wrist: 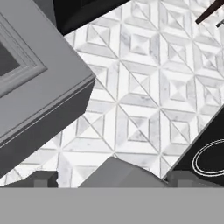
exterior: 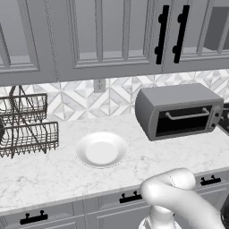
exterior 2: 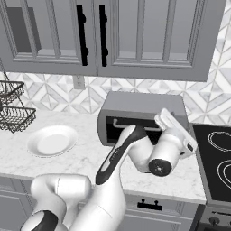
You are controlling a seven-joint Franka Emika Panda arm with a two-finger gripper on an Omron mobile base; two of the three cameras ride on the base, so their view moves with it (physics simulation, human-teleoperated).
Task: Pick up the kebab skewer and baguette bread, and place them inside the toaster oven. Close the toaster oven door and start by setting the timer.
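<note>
On the table (exterior: 40, 176) stand the toaster oven (exterior: 179, 112), door shut, and a white plate (exterior: 101, 150). The jaws gape wide, gripping nothing.

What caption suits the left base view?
Closed toaster oven on a marble counter, white plate beside it.

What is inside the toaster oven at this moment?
Through the dark glass of the toaster oven, behind the closed toaster oven door, I cannot make out food. In the right base view the arm covers part of the front.
</note>
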